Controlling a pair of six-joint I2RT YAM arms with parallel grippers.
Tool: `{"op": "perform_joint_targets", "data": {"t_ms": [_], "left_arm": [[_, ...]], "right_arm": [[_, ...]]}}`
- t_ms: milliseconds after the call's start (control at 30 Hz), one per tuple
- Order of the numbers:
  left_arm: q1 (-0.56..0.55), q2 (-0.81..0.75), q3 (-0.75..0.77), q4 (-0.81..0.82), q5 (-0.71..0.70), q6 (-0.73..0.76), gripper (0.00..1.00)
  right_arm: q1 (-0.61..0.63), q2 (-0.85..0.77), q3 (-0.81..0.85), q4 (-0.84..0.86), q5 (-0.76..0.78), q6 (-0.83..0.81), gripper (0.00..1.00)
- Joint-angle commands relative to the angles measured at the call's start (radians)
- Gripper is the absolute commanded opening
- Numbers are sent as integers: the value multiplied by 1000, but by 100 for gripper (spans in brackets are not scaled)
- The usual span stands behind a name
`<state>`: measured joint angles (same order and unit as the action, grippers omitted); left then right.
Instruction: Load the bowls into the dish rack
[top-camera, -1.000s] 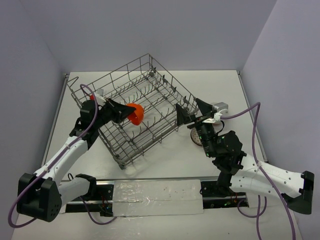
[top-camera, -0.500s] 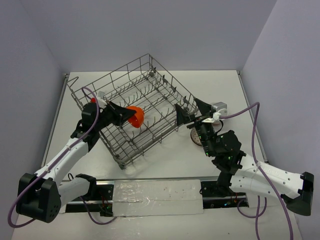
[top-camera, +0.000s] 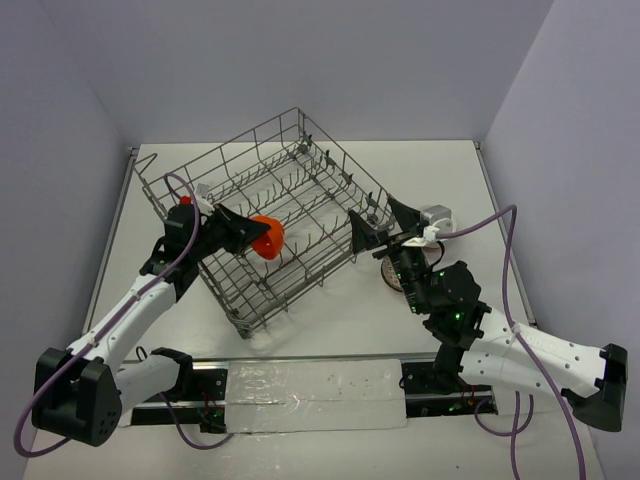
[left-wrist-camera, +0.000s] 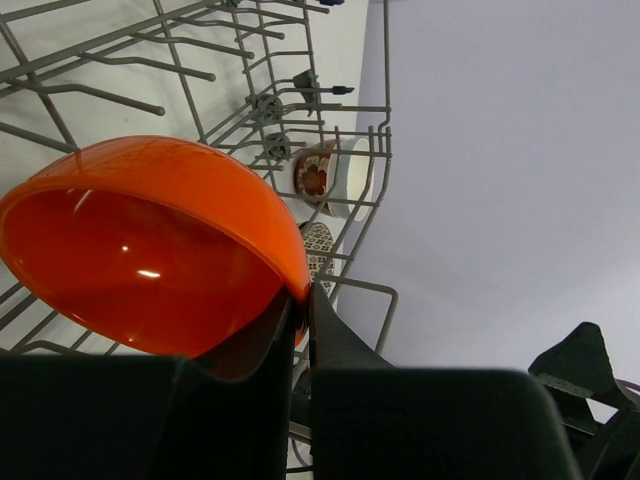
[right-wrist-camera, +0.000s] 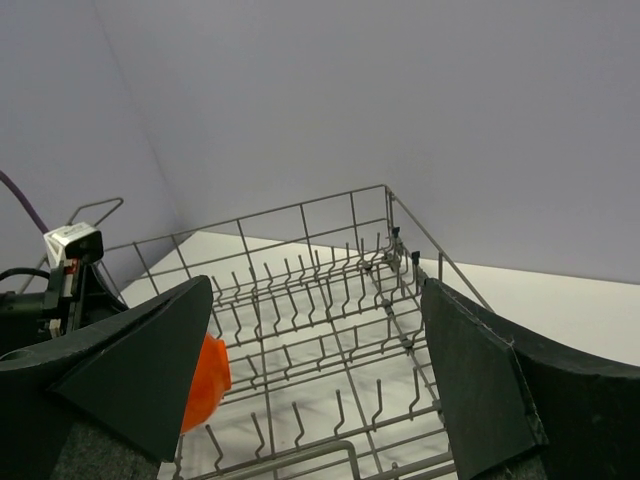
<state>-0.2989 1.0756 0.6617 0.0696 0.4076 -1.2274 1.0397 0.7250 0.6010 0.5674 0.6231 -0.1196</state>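
The orange-red bowl (top-camera: 266, 236) hangs over the near-left part of the dish rack (top-camera: 300, 160), tilted on its side. My left gripper (top-camera: 248, 231) is shut on its rim; in the left wrist view the gripper (left-wrist-camera: 300, 300) pinches the edge of the bowl (left-wrist-camera: 150, 240). Beyond the rack's right wall sit the red-patterned bowl (left-wrist-camera: 318, 175) and the bowl with the fine patterned interior (left-wrist-camera: 320, 255). From above, these two bowls show, partly hidden under the right arm. My right gripper (top-camera: 376, 222) stands open and empty at the rack's right corner, and in its own view the gripper (right-wrist-camera: 315, 295) faces the tines (right-wrist-camera: 330, 330).
The rack sits turned at an angle on the white table (top-camera: 450, 170), walled on the left, back and right. Purple cables (top-camera: 510, 250) loop from both arms. A metal rail (top-camera: 310, 385) runs along the near edge between the arm bases.
My left gripper has carried the orange-red bowl a little lower and nearer inside the rack. The right arm has barely moved.
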Motion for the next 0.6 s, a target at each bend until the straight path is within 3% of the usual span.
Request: {"op": "perform_joint_targets", "data": {"t_ms": [0,567], "left_arm": [[-2,-17,50,-54,-32,46,0],[-8,79,61,26,-15,37,0]], "right_arm": [[-7,-10,3,12,-13,15,92],[-9,33,88,-116,-129,40,92]]}}
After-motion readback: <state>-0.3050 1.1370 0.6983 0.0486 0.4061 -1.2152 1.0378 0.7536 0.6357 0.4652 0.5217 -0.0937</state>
